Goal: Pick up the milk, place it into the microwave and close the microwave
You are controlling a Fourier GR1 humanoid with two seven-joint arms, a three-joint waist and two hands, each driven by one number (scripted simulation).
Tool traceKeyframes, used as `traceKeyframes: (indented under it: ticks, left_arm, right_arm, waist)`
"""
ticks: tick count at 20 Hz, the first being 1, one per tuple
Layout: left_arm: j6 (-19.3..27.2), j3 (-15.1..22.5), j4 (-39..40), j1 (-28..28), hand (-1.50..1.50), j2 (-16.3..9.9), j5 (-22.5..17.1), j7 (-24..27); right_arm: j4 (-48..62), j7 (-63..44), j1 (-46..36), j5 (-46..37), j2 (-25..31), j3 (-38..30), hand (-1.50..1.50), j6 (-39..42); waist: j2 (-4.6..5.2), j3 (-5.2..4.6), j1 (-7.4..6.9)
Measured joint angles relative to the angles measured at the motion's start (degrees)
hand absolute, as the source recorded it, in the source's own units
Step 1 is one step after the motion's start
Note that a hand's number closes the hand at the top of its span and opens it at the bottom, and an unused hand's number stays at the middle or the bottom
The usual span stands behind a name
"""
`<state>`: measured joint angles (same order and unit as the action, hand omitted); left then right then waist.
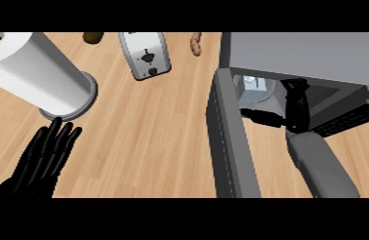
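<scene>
Surface: wooden counter, seen from steeply above.
Right hand: right hand is inside the microwave's mouth, fingers pointing away toward the back and curled over at the tips, thumb stuck out to the left; nothing visibly pinched.
Milk: milk stands inside the microwave, just beyond and left of the right fingertips, apart from them as far as I can tell; its long axis appears upright.
Door: microwave door is swung open toward the counter's near edge, left of the right forearm.
Nearer hand: right.
Left hand: left hand rests near the counter's near-left corner, fingers straight and spread, holding nothing.
Counts: one milk, one microwave, one paper towel roll, one toaster, two small food items at the far edge.
</scene>
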<state>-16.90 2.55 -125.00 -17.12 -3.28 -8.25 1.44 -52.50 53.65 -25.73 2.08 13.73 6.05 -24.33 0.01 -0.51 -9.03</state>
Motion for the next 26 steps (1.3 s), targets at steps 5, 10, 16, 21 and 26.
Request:
traceKeyframes:
  ticks: [5,10,16,21,26]
  left_arm:
    - [0.0,1.6,1.7,0.2,-1.50,0.6,1.1,-0.1]
    - [-0.4,2.9,3.1,0.8,-1.50,0.8,1.5,-0.5]
    - [-2.2,6.5,6.0,2.6,1.50,0.1,4.0,-0.7]
    - [-3.5,8.6,8.9,5.3,1.50,-0.7,6.6,-0.7]
    - [-3.3,10.1,15.1,9.1,1.50,0.1,9.5,-0.3]
  right_arm:
    - [1.3,-0.6,-1.0,1.3,-0.6,1.0,-1.50,3.1]
    - [2.3,-1.3,-1.7,3.7,-1.0,1.7,-1.50,8.8]
    - [4.2,-1.9,-3.0,6.6,-1.3,1.8,-1.50,15.9]
    - [6.0,-3.0,-3.8,8.3,-1.2,1.6,-1.50,21.0]
    - [10.2,-8.2,-3.2,10.2,-0.3,0.9,-1.50,25.9]
  waist:
    - [-0.46,-0.21,1.72]
    - [-0.89,-0.33,3.48]
    - [-1.33,-0.52,5.62]
    - [-1.56,-0.60,7.14]
    - [-0.39,0.10,8.48]
